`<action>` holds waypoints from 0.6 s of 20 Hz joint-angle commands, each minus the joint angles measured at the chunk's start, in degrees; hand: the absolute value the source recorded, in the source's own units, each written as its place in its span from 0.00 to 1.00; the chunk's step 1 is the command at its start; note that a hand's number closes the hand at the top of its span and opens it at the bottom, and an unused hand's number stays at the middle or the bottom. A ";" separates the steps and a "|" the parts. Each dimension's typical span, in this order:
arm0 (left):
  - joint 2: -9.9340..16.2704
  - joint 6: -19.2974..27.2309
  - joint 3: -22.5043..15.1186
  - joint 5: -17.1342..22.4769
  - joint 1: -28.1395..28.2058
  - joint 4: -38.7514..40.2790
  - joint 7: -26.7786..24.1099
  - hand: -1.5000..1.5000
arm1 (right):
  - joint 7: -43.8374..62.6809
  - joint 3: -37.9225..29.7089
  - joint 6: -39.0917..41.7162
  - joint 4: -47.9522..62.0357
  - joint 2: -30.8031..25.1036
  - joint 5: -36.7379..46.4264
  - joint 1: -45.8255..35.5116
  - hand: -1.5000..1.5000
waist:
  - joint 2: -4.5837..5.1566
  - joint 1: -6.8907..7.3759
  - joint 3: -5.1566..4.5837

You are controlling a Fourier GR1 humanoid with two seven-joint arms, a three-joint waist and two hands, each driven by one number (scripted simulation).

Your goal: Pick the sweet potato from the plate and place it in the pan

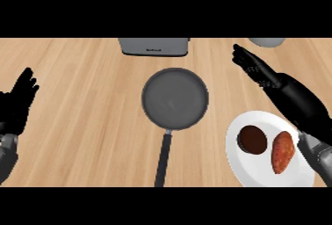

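Wooden counter [84, 132], right hand [256, 66] open, empty, above plate [243, 169]

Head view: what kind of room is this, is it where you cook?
Most likely a kitchen. A pan sits on a wooden counter, a plate beside it holds a sweet potato, and a grey appliance, maybe a toaster, stands at the back.
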 commanded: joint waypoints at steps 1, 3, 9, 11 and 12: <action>0.46 -0.52 -0.49 -1.48 4.95 -2.59 -2.41 0.50 | -1.65 -4.70 -5.46 3.78 2.50 0.25 3.55 0.00 | 0.04 -2.01 -0.74; 0.19 -0.91 -1.68 -2.30 4.22 -1.80 -3.71 0.50 | 0.57 -13.32 -14.93 8.85 3.56 -2.41 7.23 0.00 | 0.22 -4.17 -0.60; -1.05 -0.93 -4.58 -3.55 7.21 -3.13 -4.18 0.50 | 11.36 -27.06 -36.17 22.87 2.09 0.13 18.70 0.00 | 0.12 -11.92 -0.77; -2.55 -1.49 -6.89 -4.06 10.27 -4.39 -5.25 0.50 | 14.18 -29.22 -41.75 24.21 4.49 -0.46 23.17 0.00 | -0.51 -9.67 -0.91; -3.06 0.11 -7.70 -5.67 10.31 -4.95 -5.78 0.50 | 15.70 -28.89 -43.61 23.62 5.03 0.23 26.08 0.00 | -0.67 -9.31 -0.97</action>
